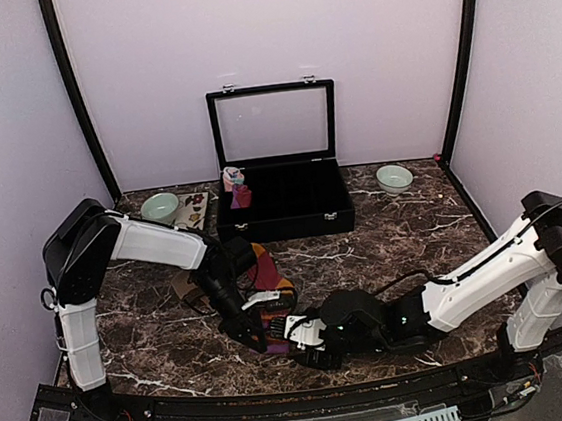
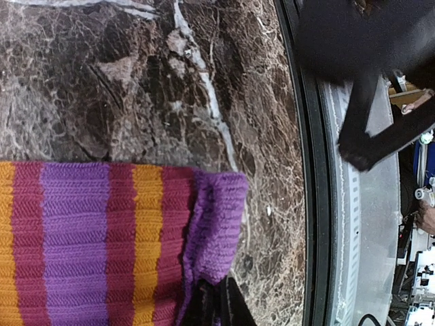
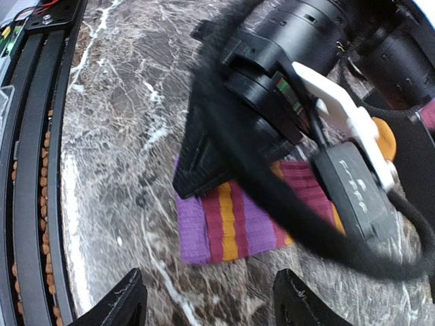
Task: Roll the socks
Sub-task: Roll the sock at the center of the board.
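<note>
1. Left gripper: the jaws stand nearly together and pinch the folded purple edge of the striped cuff. My fingers enter the left wrist view at 6 o'clock.
2. Right gripper: the jaws stand wide apart and hold nothing. It hovers above the marble table, just beside the cuff at 4 o'clock in the top view.
3. Red-maroon sock: it lies flat on the table at 6 o'clock from the black case, with the cuff end toward the near edge.
4. Tan-brown sock: it is partly hidden beneath my left forearm, at 9 o'clock from the red-maroon sock.
5. The case stands with its lid raised. A pink and light-blue bundle sits in its 9 o'clock end compartment.
</note>
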{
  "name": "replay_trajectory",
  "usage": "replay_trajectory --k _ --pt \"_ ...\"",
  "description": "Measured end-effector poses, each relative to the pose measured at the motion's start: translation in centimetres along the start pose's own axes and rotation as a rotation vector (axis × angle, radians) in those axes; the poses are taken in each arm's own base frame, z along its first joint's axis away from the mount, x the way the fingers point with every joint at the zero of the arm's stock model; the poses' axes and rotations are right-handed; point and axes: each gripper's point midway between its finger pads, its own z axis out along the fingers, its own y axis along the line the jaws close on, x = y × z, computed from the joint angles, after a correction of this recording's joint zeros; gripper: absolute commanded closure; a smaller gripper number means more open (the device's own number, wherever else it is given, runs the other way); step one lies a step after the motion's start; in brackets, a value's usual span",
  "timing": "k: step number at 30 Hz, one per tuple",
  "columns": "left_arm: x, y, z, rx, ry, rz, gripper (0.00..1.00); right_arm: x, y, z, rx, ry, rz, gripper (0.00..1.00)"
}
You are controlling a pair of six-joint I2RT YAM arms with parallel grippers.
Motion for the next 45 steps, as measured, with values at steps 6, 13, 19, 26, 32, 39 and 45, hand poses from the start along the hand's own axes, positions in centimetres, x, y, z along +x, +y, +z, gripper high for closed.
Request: replay_trajectory --k 6,13,19,26,32,39,45 --pt "0.2 -0.5 0.2 0.033 -0.002 -0.013 0.94 -0.5 1.5 2.3 -0.06 0.015 -0.07 0.48" --pt "0.3 -0.6 0.3 0.068 0.003 -0.034 0.94 0.8 2.8 4.0 -0.105 0.047 -0.11 0.49" --pt "0.3 -0.6 0.2 0.078 -0.001 -0.043 0.94 1.5 3.2 4.9 -0.115 0.062 -0.126 0.56" --pt "0.4 -0.5 0.1 0.077 -0.003 -0.046 0.94 1.6 3.3 5.5 -0.113 0.06 -0.12 0.78" --pt "0.5 -0.5 0.1 0.076 0.003 -0.051 0.9 1.4 3.3 6.3 -0.113 0.059 -0.096 0.94" --pt "0.6 -0.7 -0.3 0.053 0.011 -0.056 0.54 1.6 2.7 6.3 -0.126 0.049 -0.007 0.98" --pt "1.2 -0.9 -1.9 -0.099 0.004 0.03 0.37 2.2 2.2 5.9 -0.177 0.017 0.123 1.0"
